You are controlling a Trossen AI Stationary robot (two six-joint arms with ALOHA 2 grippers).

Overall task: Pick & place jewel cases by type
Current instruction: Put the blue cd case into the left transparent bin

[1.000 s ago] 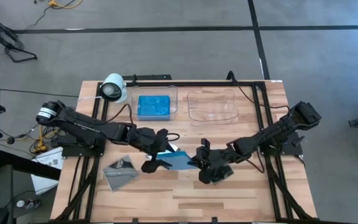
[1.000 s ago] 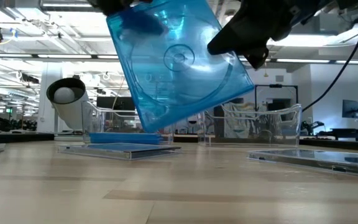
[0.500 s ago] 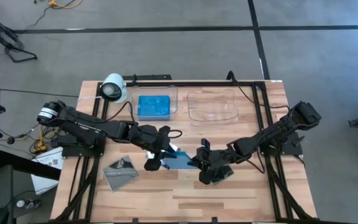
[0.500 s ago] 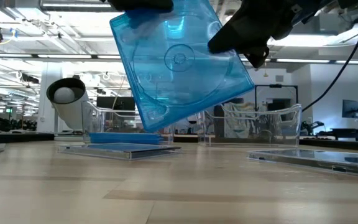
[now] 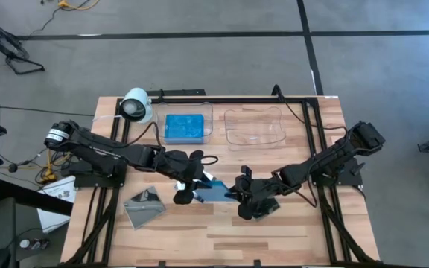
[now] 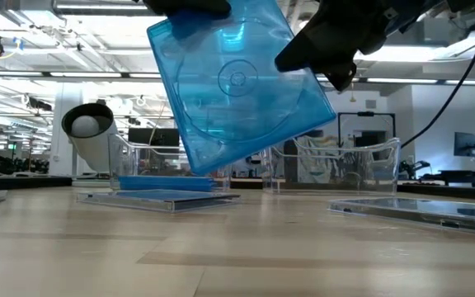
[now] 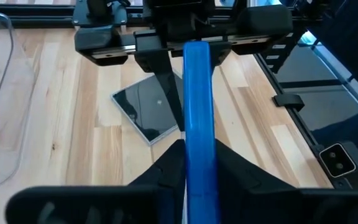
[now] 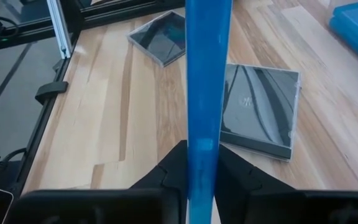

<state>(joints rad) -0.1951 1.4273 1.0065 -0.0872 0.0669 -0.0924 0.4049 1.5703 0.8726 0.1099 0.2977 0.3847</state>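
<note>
L tool (image 5: 187, 188) & R tool (image 5: 238, 195) face each other mid-table, both pinched closed, raised.

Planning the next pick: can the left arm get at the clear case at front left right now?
Probably not yet: the left gripper is shut on the blue case, shared mid-air with the right gripper. The clear case itself lies uncovered.

We find no words, brand names, numbers or signs that we can read anywhere in these views. The small pale mark on one dark case (image 8: 246, 101) lying on the bench (image 8: 135, 124) is too faint for us to make out.
</note>
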